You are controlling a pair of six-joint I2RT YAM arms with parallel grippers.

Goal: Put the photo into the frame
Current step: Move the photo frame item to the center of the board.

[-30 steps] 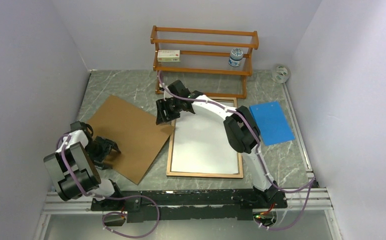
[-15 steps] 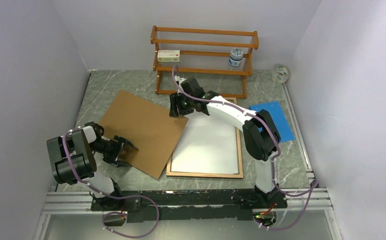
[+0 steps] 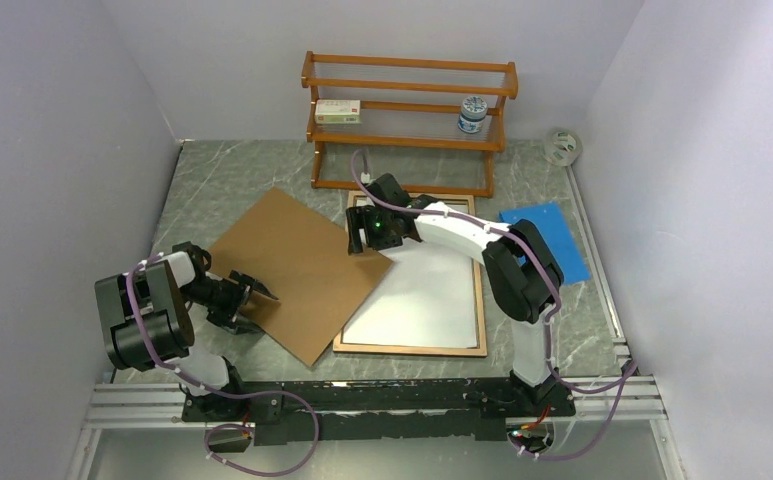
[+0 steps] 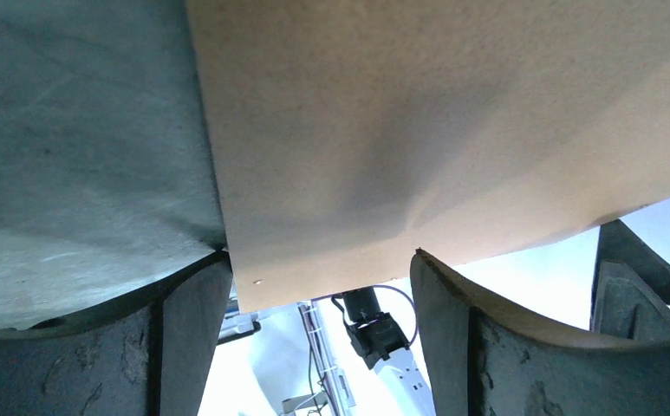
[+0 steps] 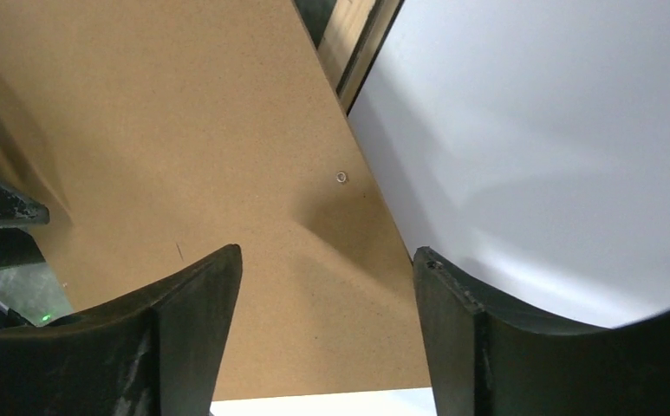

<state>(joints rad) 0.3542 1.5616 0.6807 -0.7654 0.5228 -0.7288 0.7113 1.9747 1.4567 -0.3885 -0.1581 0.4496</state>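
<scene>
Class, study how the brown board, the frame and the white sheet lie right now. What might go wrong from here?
1. The brown board lies askew, one corner overlapping the frame and the photo. If it is pushed across, it may drag or crease the photo.
2. The left tool and the right tool both stand open at opposite ends of the board, so it may pivot rather than seat squarely.

Left gripper (image 3: 250, 300) spread, low; right gripper (image 3: 366, 234) spread, outstretched.
</scene>
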